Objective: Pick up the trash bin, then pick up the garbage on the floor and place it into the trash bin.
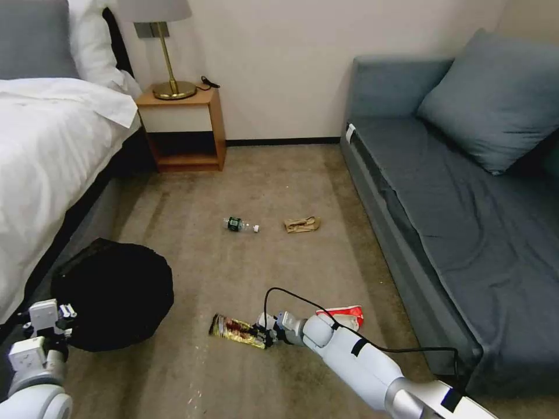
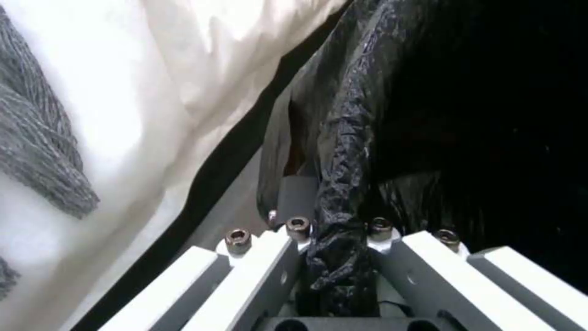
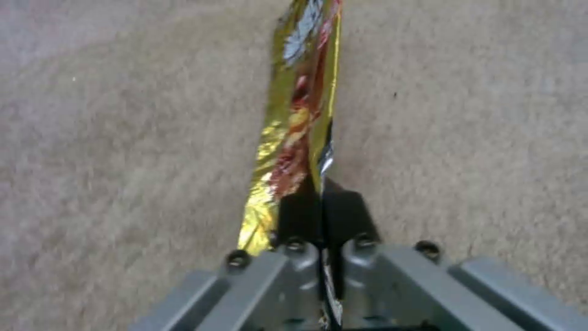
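Note:
The black bag-lined trash bin (image 1: 116, 294) hangs low at the left beside the bed, its crinkled rim (image 2: 340, 151) pinched in my left gripper (image 2: 334, 230), which is shut on it. My right gripper (image 1: 263, 333) is shut on one end of the gold-brown snack wrapper (image 1: 236, 330), and the wrapper (image 3: 300, 119) sticks out from between the closed fingers over the carpet. A red-and-white crumpled wrapper (image 1: 345, 317) lies just behind my right forearm. Farther off on the carpet lie a small clear bottle (image 1: 239, 224) with a green label and a crumpled tan paper wrapper (image 1: 301, 224).
A bed with white sheets (image 1: 52, 145) runs along the left, right against the bin. A wooden nightstand (image 1: 183, 131) with a brass lamp stands at the back. A grey-blue sofa (image 1: 466, 221) lines the right side. Open carpet (image 1: 262, 267) lies between them.

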